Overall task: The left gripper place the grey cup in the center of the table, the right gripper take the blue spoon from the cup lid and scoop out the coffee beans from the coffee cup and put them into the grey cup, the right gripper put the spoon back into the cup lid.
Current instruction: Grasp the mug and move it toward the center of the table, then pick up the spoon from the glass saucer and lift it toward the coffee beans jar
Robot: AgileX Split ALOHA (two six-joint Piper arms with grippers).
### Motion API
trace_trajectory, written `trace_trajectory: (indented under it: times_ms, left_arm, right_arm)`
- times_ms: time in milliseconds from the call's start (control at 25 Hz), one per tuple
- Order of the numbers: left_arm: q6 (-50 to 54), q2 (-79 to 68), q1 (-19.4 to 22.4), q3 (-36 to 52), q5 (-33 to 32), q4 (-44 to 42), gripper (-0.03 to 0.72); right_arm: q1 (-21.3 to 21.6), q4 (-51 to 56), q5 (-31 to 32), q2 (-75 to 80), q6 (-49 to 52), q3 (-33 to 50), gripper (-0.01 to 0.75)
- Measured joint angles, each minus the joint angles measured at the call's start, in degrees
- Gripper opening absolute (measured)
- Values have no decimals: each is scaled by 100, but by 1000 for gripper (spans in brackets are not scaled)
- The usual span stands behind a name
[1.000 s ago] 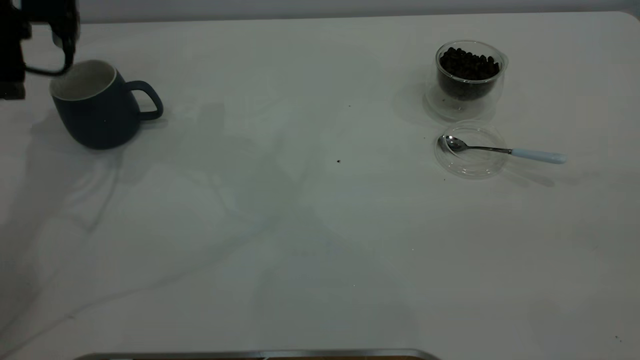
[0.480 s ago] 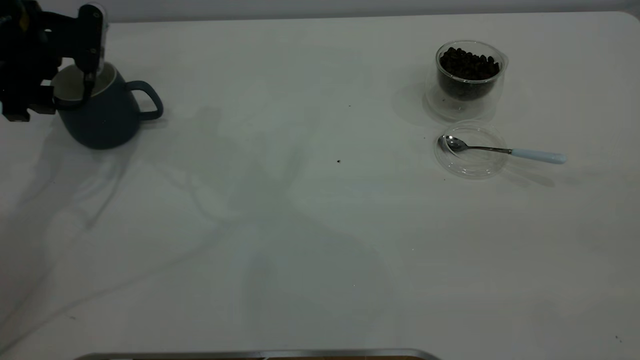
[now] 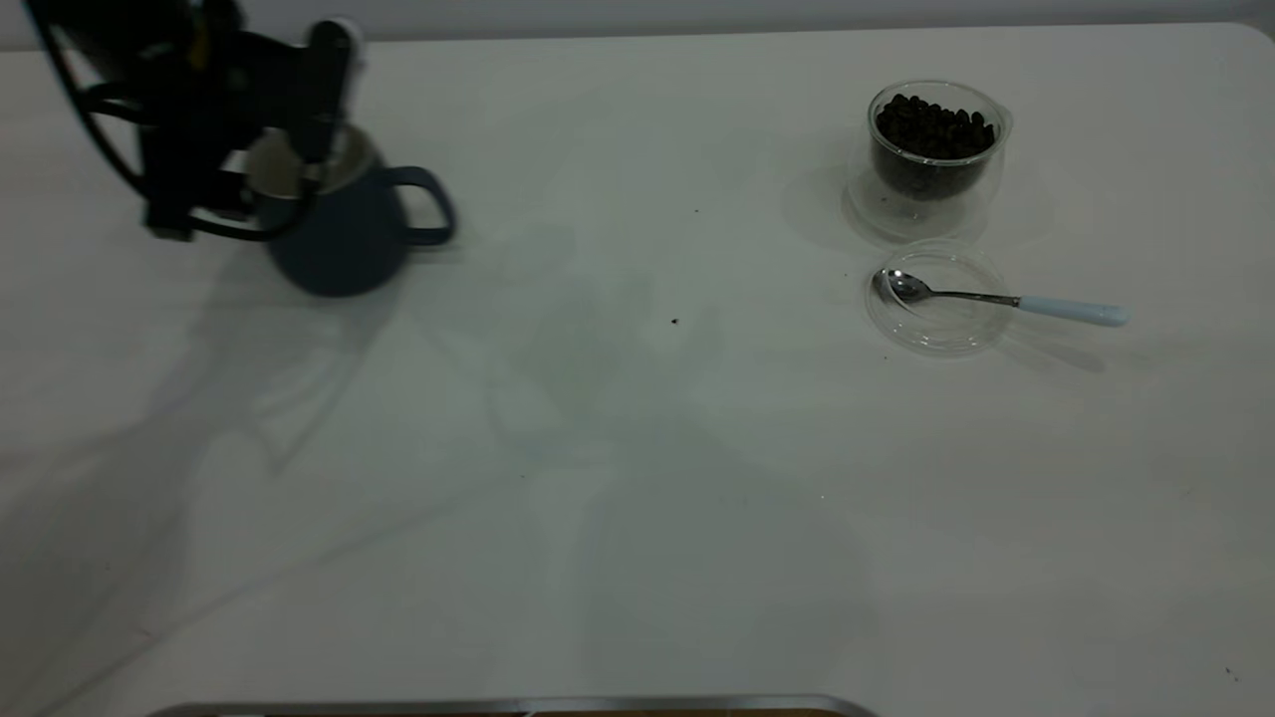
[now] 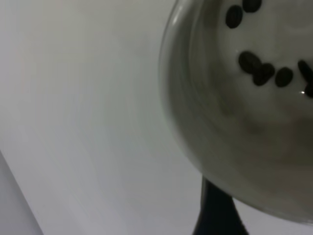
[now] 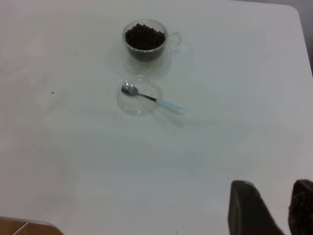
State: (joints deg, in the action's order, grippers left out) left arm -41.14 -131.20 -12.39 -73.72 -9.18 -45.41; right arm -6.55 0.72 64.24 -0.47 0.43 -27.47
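Dim, flat light leaves soft arm shadows sprawling across the counter below the motion-blurred grey cup.

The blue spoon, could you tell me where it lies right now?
In the exterior view the blue spoon lies at the table's right side, its bowl in the cup lid and its handle pointing right, just in front of the coffee cup.
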Motion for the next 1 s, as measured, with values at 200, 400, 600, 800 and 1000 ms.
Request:
trace_trajectory:
  times_ms: [200,400,600,800,1000]
  left_arm:
    - [699,0,-609,0,202,0,548]
    - [1198,0,-1154,0,506,-4,548]
    - [1556,0,-1551,0,532,-4,548]
    - [2163,237,-1613,0,121,-4,548]
    - [2737,1149,-1613,0,-899,-72,548]
  right_arm:
    - [0,0,0,0,0,0,240]
    - [0,0,0,0,0,0,240]
    - [0,0,0,0,0,0,240]
    - [0,0,0,0,0,0,240]
    - [0,0,0,0,0,0,240]
